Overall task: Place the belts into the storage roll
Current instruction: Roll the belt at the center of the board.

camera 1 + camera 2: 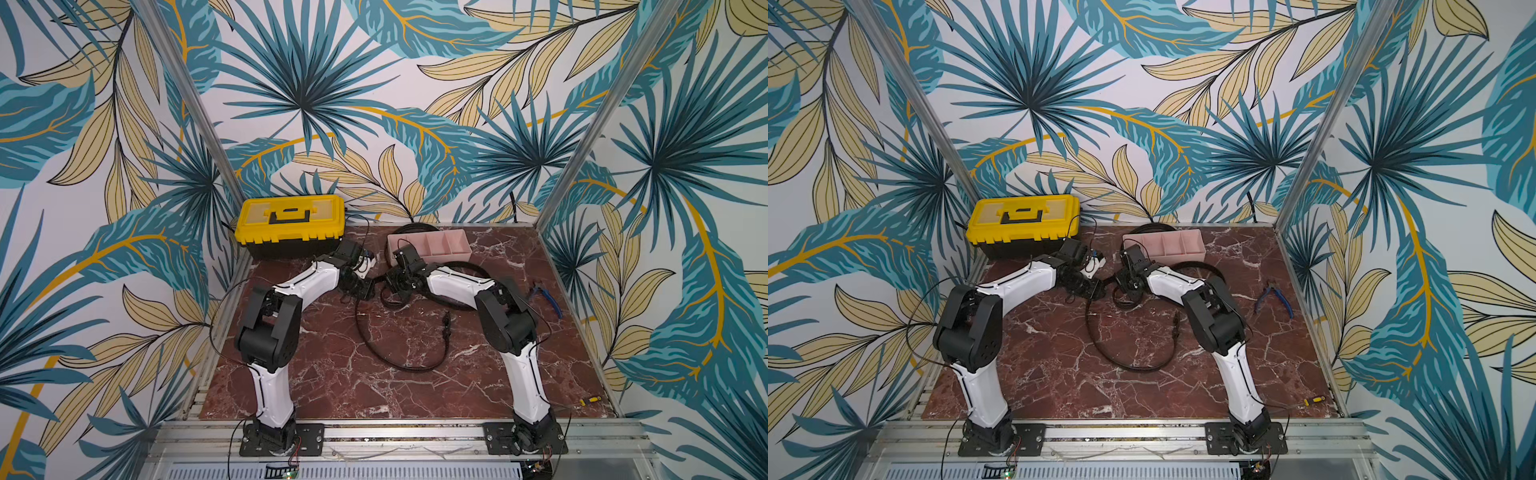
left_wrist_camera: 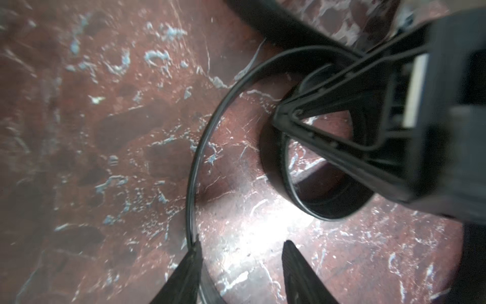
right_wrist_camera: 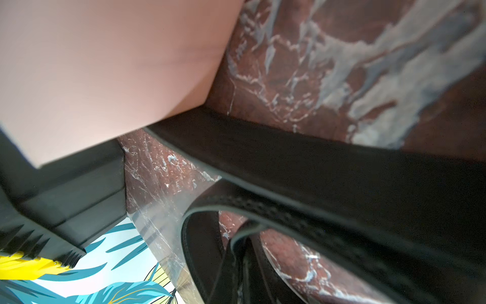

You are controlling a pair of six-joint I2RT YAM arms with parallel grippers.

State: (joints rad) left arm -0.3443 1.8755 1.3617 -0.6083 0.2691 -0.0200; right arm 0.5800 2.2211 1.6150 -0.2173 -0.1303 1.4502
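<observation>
In both top views the right arm (image 1: 457, 286) hides one end of the storage roll (image 1: 453, 252). The right wrist view cuts off the blurred belt (image 3: 315, 163) at its edge

Red marble table (image 1: 332, 374) holds toolbox (image 1: 291, 224), pink tray (image 1: 432, 245), belts (image 1: 415, 367), pliers (image 1: 544, 297), screwdriver (image 1: 590, 400).

Nothing legible in any view; any marking on the yellow-and-black toolbox (image 1: 289, 220) too small to make out in both top views.
</observation>
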